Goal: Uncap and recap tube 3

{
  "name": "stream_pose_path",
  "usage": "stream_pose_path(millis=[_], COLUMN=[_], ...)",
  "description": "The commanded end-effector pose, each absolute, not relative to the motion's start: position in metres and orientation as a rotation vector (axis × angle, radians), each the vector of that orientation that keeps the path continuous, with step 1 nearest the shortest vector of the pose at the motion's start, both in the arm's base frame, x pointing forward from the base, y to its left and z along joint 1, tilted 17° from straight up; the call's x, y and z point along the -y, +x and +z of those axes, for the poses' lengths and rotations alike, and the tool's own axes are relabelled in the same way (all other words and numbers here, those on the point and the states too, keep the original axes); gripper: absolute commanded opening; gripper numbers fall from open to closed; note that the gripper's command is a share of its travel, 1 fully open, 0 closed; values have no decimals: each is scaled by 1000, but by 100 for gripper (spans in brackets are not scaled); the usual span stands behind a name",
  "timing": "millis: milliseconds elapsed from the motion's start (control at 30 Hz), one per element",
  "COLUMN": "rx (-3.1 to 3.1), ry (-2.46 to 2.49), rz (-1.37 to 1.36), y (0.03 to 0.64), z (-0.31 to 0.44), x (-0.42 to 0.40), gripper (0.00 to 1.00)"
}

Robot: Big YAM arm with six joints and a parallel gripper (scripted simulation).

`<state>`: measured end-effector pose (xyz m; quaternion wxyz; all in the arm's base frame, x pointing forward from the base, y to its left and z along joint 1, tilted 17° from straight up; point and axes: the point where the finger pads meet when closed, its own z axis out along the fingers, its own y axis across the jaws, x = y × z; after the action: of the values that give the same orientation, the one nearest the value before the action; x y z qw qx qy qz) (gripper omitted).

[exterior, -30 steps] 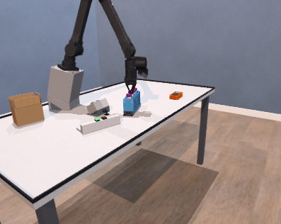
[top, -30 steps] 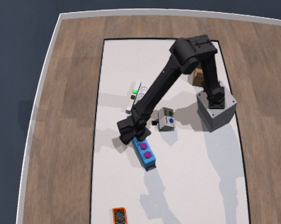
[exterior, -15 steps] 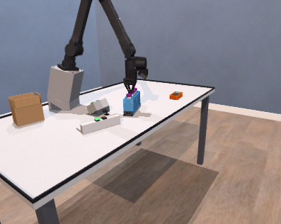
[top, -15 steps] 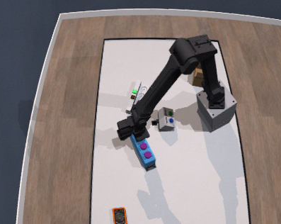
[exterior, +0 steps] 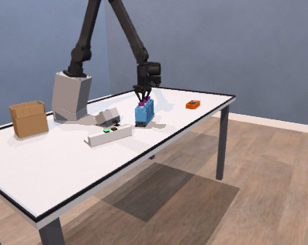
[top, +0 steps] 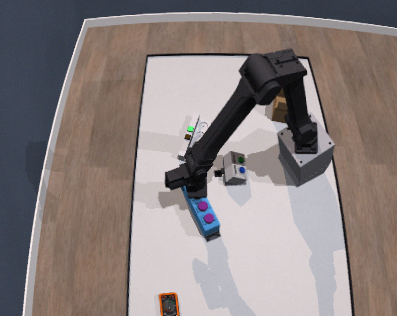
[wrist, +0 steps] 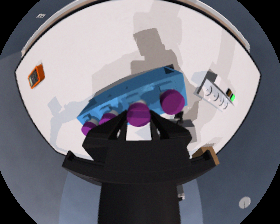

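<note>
The blue decapping station (top: pixel 193 206) (exterior: pixel 143 115) (wrist: pixel 141 87) holds four tubes. My gripper (exterior: pixel 143 98) (wrist: pixel 138 113) is shut on the purple cap of tube 3 (wrist: pixel 138 113), which is over its tube; its seating is hidden. The caps of tube 1 (top: pixel 209 218) (wrist: pixel 89 129), tube 2 (top: pixel 203 205) (wrist: pixel 109 118) and tube 4 (wrist: pixel 172 101) are on their tubes. The cap tray (exterior: pixel 112 136) shows empty nest rings in the wrist view. Its green lamp (top: pixel 190 129) (exterior: pixel 106 130) (wrist: pixel 233 98) is lit; the amber lamp (top: pixel 187 136) (exterior: pixel 114 129) is dark.
The grey key housing (top: pixel 229 175) (exterior: pixel 109 117), with the blue CYCLE key (top: pixel 242 170) and green READY key (top: pixel 241 160), stands between station and arm base. A cardboard box (top: pixel 279 111) (exterior: pixel 30 125) stands near the base. An orange meter (top: pixel 169 304) (exterior: pixel 192 104) (wrist: pixel 36 76) lies far off.
</note>
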<state>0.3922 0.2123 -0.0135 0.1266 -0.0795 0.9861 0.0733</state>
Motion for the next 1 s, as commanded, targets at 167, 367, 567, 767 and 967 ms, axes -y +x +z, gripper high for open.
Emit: stream_pose_path(millis=[167,367,567,767,967], rx=[-2858,-2858,-2830,-2759,-2651], ry=[-141,-141,-326,-661,-985], rz=[231,231,206,159,108], y=[401,401,405,405,405], z=[-7,-7,-6,-6,-6], x=[-216,-216,-218,-219,-219], gripper=[49,49,49,49,49])
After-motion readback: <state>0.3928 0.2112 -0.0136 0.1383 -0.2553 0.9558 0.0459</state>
